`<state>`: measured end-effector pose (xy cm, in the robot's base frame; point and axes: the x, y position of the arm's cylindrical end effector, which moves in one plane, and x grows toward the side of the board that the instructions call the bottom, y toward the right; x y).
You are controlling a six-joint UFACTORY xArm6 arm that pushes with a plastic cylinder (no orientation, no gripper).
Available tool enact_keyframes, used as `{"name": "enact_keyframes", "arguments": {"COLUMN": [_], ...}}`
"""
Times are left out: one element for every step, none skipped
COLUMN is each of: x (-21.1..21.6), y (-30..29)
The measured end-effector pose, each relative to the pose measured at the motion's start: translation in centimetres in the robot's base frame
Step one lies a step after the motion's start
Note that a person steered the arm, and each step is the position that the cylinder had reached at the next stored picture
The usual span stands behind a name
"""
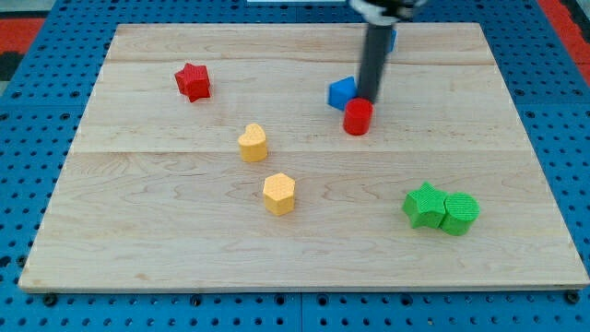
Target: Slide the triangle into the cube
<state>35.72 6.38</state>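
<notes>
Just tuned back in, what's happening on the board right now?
My tip is down on the board between the blue triangle, at its left, and the red cylinder, just below it. A blue cube peeks out behind the rod near the view's top. The triangle and the cube are still apart.

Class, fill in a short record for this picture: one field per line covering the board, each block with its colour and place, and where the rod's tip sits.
board: wooden board on blue pegboard
red star: upper left
blue block: upper middle, shape unclear, partly behind the rod
red cylinder: touching the blue block's lower right
my tip: between the blue block and red cylinder, against both
yellow heart: centre left
yellow hexagon: below the heart
green star: lower right
green cylinder: touching the star's right
</notes>
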Motion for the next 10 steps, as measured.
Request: {"name": "enact_keyframes", "arguments": {"x": [-0.7, -1.3, -0.4, -2.5, -4.1, -7.2, -7.8, -7.6, -9.2, -8.6], "y": [-6.0, -8.4, -12.9, -12.7, -4.6, -1.2, -0.3, -2.3, -2.1, 3.0]}}
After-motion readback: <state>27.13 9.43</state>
